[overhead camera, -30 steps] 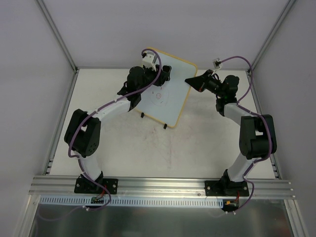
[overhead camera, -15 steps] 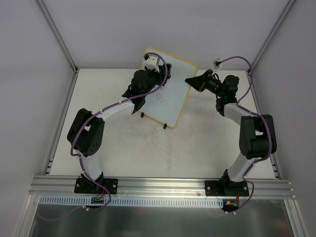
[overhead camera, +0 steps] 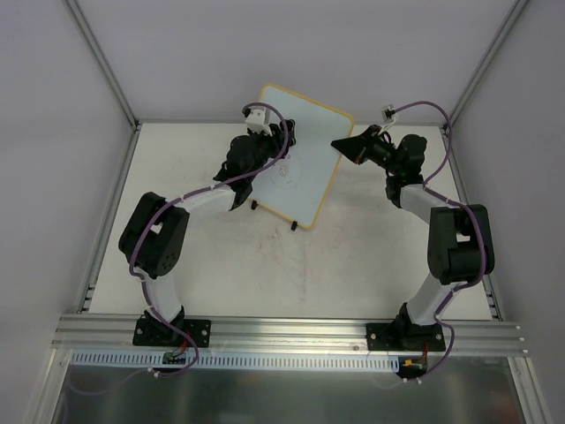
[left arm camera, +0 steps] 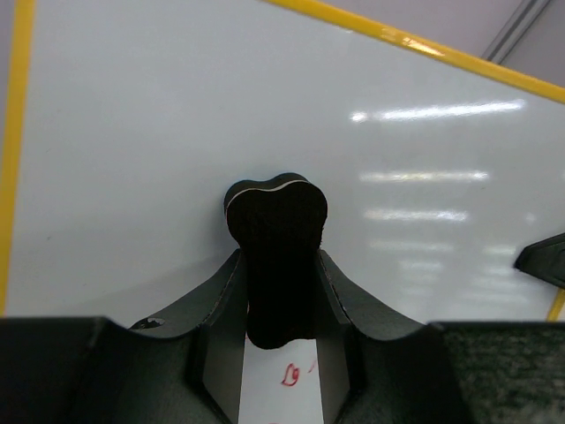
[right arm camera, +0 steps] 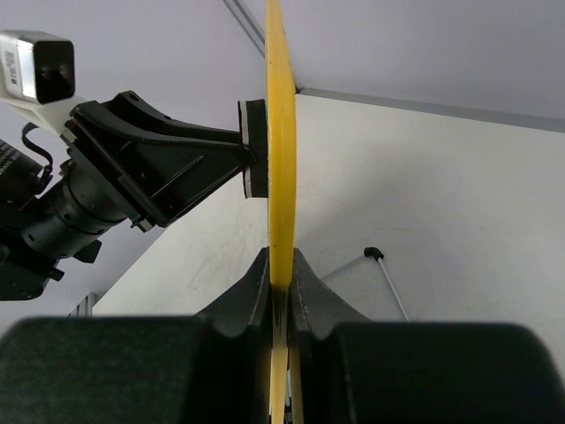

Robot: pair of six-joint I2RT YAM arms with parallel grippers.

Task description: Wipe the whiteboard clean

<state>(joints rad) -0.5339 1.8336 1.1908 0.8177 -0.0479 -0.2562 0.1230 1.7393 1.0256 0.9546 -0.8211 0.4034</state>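
Note:
The whiteboard [overhead camera: 305,168], white with a thin yellow rim, stands tilted on two black feet at the back middle of the table. A faint red doodle [overhead camera: 284,170] shows on its face, and red marks [left arm camera: 291,374] show in the left wrist view. My left gripper [overhead camera: 281,134] is shut on a small black eraser block [left arm camera: 276,258] and presses it against the board's upper part [left arm camera: 177,132]. My right gripper [overhead camera: 341,143] is shut on the board's yellow right rim [right arm camera: 281,159], seen edge-on in the right wrist view, where the eraser [right arm camera: 254,148] touches the board's face.
The pale table top [overhead camera: 353,256] carries light scuff marks. Grey walls and metal frame posts [overhead camera: 104,60] enclose the back and sides. An aluminium rail [overhead camera: 282,331] runs along the near edge by the arm bases. Both board feet rest on the table.
My left gripper with the eraser has moved a little down and sideways across the board's face. The right arm and the board have stayed put.

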